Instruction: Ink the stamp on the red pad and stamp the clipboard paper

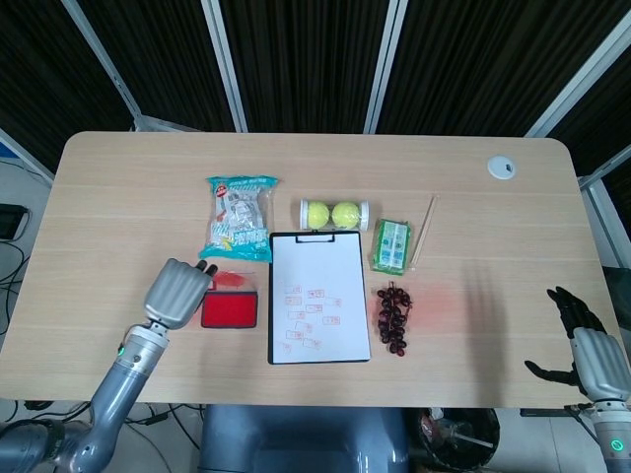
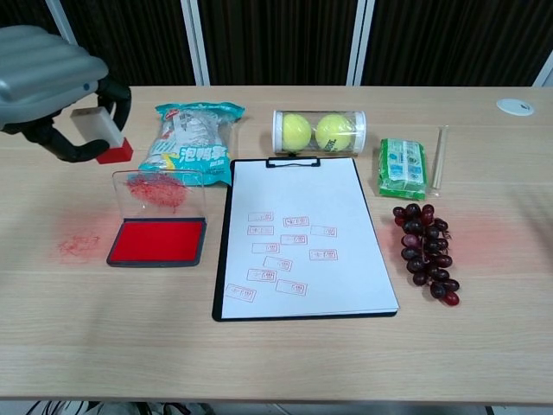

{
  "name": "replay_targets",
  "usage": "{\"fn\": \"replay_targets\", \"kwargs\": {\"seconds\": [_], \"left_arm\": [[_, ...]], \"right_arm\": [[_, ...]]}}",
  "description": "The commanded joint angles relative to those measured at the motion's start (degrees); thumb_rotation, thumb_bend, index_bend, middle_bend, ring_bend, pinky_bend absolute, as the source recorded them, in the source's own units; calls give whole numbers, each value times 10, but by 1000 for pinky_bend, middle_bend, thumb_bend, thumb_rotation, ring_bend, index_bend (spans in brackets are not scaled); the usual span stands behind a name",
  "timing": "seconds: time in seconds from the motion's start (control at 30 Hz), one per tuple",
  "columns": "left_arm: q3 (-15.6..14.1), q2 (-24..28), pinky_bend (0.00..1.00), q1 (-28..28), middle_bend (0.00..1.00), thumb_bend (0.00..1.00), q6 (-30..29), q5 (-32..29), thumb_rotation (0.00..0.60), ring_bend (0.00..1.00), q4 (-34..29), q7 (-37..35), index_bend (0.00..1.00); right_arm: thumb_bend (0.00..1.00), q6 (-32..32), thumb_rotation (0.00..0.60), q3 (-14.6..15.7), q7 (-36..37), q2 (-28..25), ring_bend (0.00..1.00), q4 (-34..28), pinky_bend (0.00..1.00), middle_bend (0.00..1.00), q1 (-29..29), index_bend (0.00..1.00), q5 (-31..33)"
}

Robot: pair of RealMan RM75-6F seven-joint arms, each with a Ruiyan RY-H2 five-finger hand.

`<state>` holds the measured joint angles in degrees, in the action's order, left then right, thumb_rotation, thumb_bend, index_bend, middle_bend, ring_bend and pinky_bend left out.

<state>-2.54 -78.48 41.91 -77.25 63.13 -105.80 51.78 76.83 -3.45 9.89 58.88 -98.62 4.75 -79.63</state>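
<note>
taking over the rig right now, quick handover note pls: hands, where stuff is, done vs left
Left hand holds the stamp in the air, to the left of the red pad and not over it. Right hand is open, idle at the table's right edge.
The pad lies open, lid up, just left of the clipboard.
Done: the paper carries several red imprints.
Left: probably bring the stamp back for re-inking, or set it down.

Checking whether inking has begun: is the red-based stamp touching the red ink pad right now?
No. In the chest view the left hand holds the red-based stamp in the air, up and left of the red ink pad.
</note>
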Motion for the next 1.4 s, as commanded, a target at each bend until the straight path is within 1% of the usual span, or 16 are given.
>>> {"fn": "replay_targets", "kwargs": {"seconds": [0.03,0.17,0.3,0.43,0.6,0.93,1.4], "left_arm": [[-23,23,1000,-24,732,440,32,19,600,935,58,-62,680],[-28,19,1000,-36,724,440,54,26,600,935,108,-107,667],[-30,1,1000,-44,715,440,79,35,600,935,156,-139,659],[-32,-21,1000,-49,712,440,103,41,600,935,198,-156,655],[-33,-44,1000,-53,702,440,124,48,600,935,234,-160,643],[-27,-75,1000,-61,685,433,144,53,600,935,262,-150,615],[-19,-91,1000,-66,669,413,168,46,600,935,272,-123,599]], "right_arm": [[171,1,600,0,-3,1,0,1,135,0,0,0,1],[172,1,600,0,-7,2,0,1,135,0,0,0,1],[171,3,600,0,-10,3,0,0,135,0,-1,0,1],[171,4,600,0,-12,3,0,0,135,0,-1,0,0],[171,3,600,0,-12,3,0,0,135,0,-1,0,2],[172,2,600,-1,-9,3,0,2,135,0,0,0,1],[172,3,600,-1,-10,3,0,2,135,0,-1,0,1]]}}
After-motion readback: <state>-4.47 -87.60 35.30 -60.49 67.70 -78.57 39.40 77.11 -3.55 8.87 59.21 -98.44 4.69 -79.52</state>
